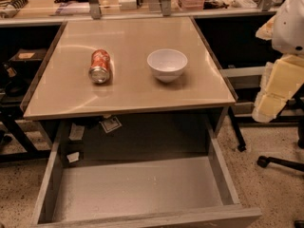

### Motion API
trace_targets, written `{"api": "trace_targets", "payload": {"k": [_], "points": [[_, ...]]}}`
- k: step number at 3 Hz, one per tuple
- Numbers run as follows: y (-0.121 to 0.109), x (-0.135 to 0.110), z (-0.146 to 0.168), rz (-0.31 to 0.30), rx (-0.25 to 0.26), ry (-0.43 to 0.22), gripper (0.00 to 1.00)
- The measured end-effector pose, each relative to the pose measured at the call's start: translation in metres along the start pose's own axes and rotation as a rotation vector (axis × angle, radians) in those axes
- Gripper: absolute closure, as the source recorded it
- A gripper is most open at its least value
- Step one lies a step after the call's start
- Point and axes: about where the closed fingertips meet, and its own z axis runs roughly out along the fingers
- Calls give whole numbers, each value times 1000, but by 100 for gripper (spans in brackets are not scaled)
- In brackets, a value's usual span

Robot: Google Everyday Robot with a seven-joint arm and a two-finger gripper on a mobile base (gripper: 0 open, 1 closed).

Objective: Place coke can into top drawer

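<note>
The coke can [100,66] lies on its side on the left part of the beige table top [133,91], its silver end facing me. The top drawer [137,189] is pulled out below the table's front edge, and its flat grey bottom is bare. My gripper [278,87] hangs at the right edge of the view as part of the pale arm. It is off the table's right side, far from the can and higher than the drawer. It holds nothing that I can see.
A white bowl [167,64] stands upright on the table, to the right of the can. A cluttered bench [142,1] runs behind the table. A chair base [280,163] sits on the floor at the right. Paper tags [110,124] hang under the table top.
</note>
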Motion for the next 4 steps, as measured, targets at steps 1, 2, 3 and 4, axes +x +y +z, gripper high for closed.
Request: {"api": "trace_targets", "payload": {"k": [1,2,3,4], "points": [[0,-39,7,-26,-20,6,0],[-1,-39,7,-27,-17,3,0],[-1,-62,10,-66,-16,-33,0],[4,-96,19,-132,5,-36,0]]}}
